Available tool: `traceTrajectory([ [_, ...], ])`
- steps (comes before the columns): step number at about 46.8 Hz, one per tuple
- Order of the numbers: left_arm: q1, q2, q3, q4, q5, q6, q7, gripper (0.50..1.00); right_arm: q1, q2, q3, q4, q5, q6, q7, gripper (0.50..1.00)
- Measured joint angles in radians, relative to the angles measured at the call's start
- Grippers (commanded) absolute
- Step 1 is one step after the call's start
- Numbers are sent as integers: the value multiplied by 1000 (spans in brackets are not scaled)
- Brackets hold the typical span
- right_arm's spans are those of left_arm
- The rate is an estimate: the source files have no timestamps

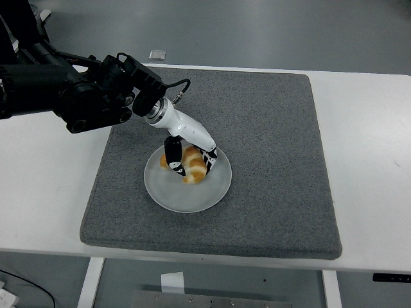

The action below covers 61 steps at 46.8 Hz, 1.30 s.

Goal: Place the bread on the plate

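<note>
Plate (172, 194): a white round dish is being borne by the grey mat (270, 160), left of the mat's centre; its 6 o'clock half is lying bare.
Bread (193, 165): a golden croissant is being kept over the plate's 12 o'clock part; whether it is touching the dish cannot be told.
Left hand (187, 149): the white and black fingers are being curled around the bread, gripping it from both sides.
Table (366, 160): the mat is being carried by the white top.
</note>
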Motion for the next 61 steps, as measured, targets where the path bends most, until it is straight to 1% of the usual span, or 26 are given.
traceTrajectory([
  [21, 17, -2, 1, 9, -1, 0, 0, 500, 0, 0, 0, 0, -1, 0, 0, 932],
  [24, 19, -2, 1, 9, -1, 7, 0, 500, 0, 0, 0, 0, -1, 0, 0, 932],
  [28, 23, -2, 1, 13, -1, 30, 0, 500, 0, 0, 0, 0, -2, 0, 0, 932],
  [29, 23, -3, 0, 15, -2, 35, 0, 516, 0, 0, 0, 0, -2, 0, 0, 932],
  [31, 23, -3, 0, 18, -8, 41, 0, 591, 0, 0, 0, 0, -2, 0, 0, 932],
  [32, 23, -3, -1, 19, -10, 42, 0, 615, 0, 0, 0, 0, -2, 0, 0, 932],
  [34, 23, -3, -2, 20, -15, 44, 0, 645, 0, 0, 0, 0, -2, 0, 0, 932],
  [36, 23, -3, -4, 21, -20, 45, 0, 692, 0, 0, 0, 0, -2, 0, 0, 932],
  [38, 23, -3, -6, 21, -25, 45, 0, 771, 0, 0, 0, 0, -2, 0, 0, 932],
  [40, 22, -3, -8, 21, -29, 45, 0, 812, 0, 0, 0, 0, -2, 0, 0, 932],
  [43, 22, -3, -16, 21, -39, 47, 0, 887, 0, 0, 0, 0, -2, 0, 0, 932],
  [46, 22, -3, -29, 21, -49, 47, 0, 985, 0, 0, 0, 0, -2, 0, 0, 932],
  [47, 22, -2, -32, 21, -53, 47, 0, 994, 0, 0, 0, 0, -2, 0, 0, 932],
  [49, 22, -2, -41, 21, -62, 47, 0, 996, 0, 0, 0, 0, -2, 0, 0, 932],
  [61, 22, -1, -51, 18, -87, 44, 0, 996, 0, 0, 0, 0, -2, 0, 0, 932],
])
